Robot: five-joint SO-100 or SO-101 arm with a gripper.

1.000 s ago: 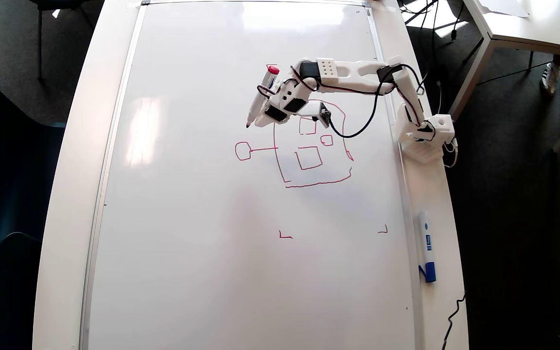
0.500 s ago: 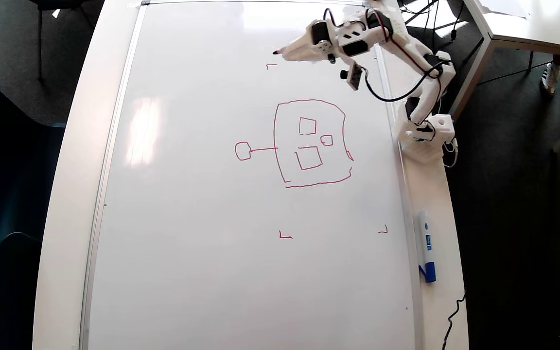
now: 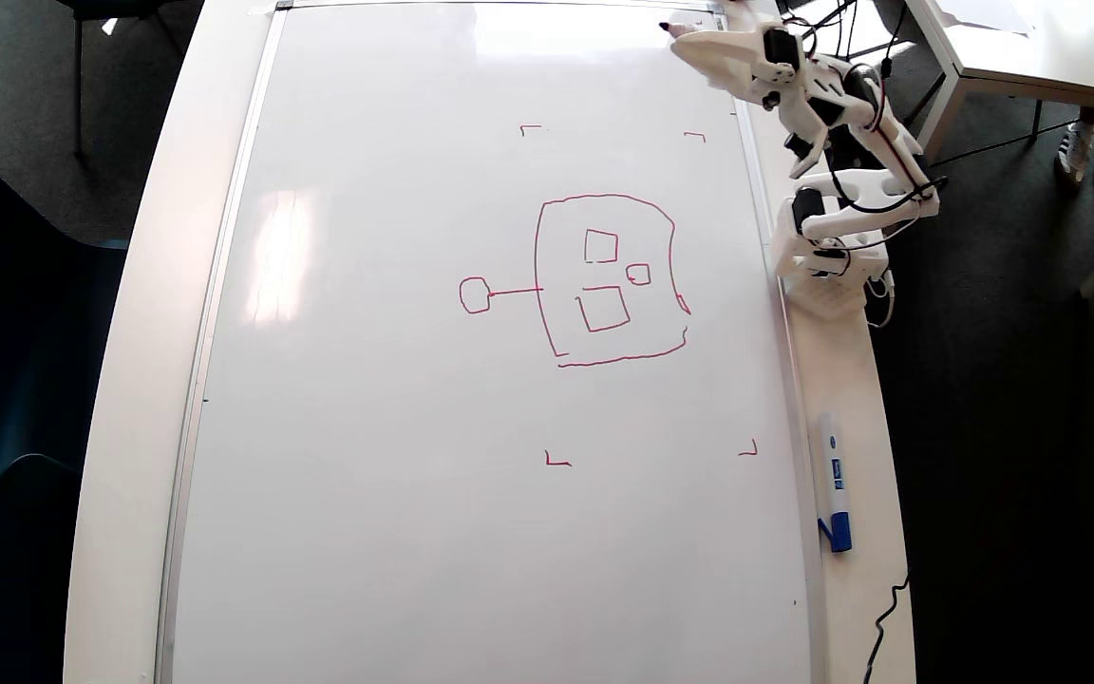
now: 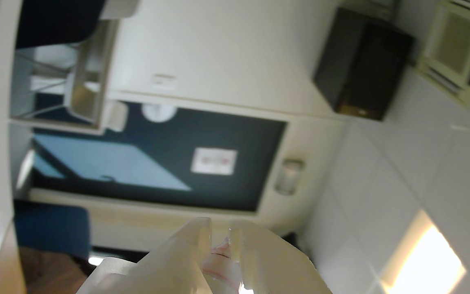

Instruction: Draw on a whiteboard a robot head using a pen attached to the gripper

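The robot head (image 3: 604, 280) sits right of centre on the whiteboard (image 3: 395, 427); the claw (image 3: 699, 40), upper right, grips the pen (image 3: 669, 28).

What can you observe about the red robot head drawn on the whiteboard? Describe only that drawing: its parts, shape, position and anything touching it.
The robot head is a thin, wobbly red line drawing right of centre on the whiteboard. A rounded square outline, with small gaps near its lower corners, encloses two small squares and a smaller rounded loop. A straight stalk runs left in the overhead view, ending in a small loop. It lies between four red corner marks. Nothing touches or covers it.
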